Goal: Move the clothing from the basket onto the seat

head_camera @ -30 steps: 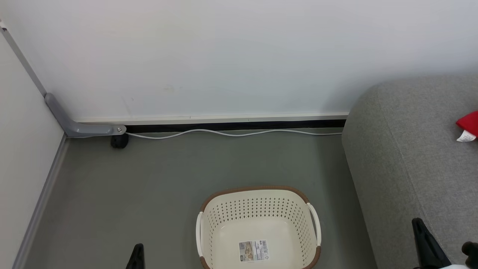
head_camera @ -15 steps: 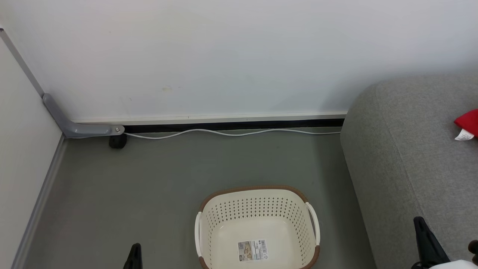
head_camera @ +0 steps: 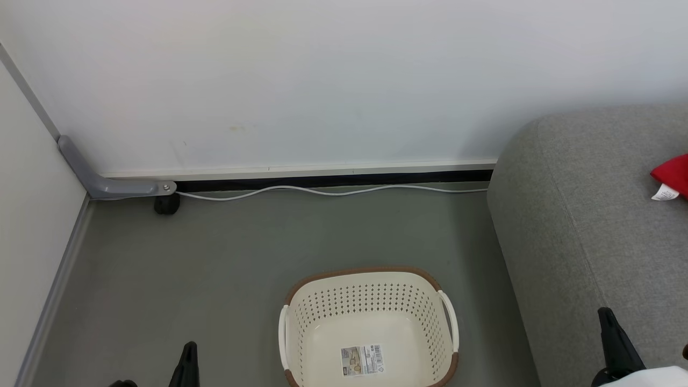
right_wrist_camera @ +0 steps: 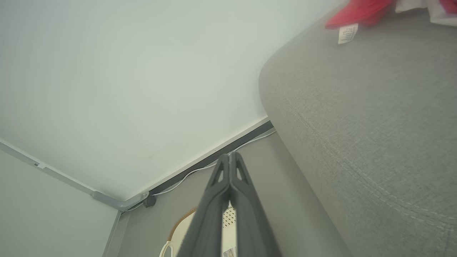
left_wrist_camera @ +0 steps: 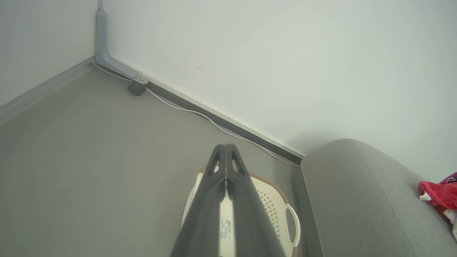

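One basket (head_camera: pixel 371 301), one seat (head_camera: pixel 591 215) bearing red clothing (head_camera: pixel 672 174), my left gripper (left_wrist_camera: pixel 225 150), right gripper (right_wrist_camera: pixel 229 157), both pressed together, wrist views add its white parts.

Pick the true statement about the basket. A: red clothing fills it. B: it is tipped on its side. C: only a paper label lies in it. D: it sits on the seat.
C: the basket holds just the label, while the red clothing lies on the seat.

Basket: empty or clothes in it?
Empty, as far as it shows: the basket has a bare cream floor with just a paper label. Red clothing lies on the seat.
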Motion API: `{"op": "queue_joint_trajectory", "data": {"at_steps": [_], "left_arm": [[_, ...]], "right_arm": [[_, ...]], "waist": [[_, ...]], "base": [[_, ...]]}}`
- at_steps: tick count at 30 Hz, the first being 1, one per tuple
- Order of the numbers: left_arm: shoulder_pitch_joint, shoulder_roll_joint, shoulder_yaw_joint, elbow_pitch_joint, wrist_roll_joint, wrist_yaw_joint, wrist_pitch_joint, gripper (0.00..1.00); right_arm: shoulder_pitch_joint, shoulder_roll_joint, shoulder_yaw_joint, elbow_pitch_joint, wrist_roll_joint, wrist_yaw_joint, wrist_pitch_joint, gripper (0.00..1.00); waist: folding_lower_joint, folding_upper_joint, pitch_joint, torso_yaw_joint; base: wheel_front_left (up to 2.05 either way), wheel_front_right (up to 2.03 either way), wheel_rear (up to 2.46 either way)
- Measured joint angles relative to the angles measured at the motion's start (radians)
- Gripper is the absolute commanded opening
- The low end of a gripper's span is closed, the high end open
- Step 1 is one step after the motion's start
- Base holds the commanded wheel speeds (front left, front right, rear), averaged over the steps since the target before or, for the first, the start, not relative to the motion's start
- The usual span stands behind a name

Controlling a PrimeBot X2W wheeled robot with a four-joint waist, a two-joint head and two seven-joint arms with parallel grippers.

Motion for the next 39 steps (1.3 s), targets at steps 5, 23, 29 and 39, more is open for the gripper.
{"op": "queue_joint_trajectory", "data": {"at_steps": [5,23,29,39], "left_arm": [[-0.011,0.001,0.007,0.004,-0.058,-0.011,0.016,0.0],[-0.052,0.004,0.031,0.016,-0.263,-0.043,0.062,0.0],[-0.073,0.005,0.041,0.023,-0.346,-0.053,0.079,0.0],[-0.098,0.006,0.055,0.03,-0.453,-0.071,0.106,0.0]], "right_arm": [[-0.012,0.007,-0.005,0.0,0.05,0.0,0.014,0.0],[-0.039,0.031,-0.035,0.0,0.219,0.0,0.062,0.0],[-0.042,0.039,-0.046,0.0,0.288,0.0,0.081,0.0],[-0.06,0.055,-0.064,0.0,0.381,0.0,0.112,0.0]], "waist": [[0.0,0.0,0.0,-0.002],[0.0,0.0,0.002,-0.01],[-0.0001,0.0,0.002,-0.013],[0.0,0.0,0.003,-0.017]], "base": [[0.0,0.0,0.0],[0.0,0.0,0.0],[0.0,0.0,0.0],[0.0,0.0,0.0]]}}
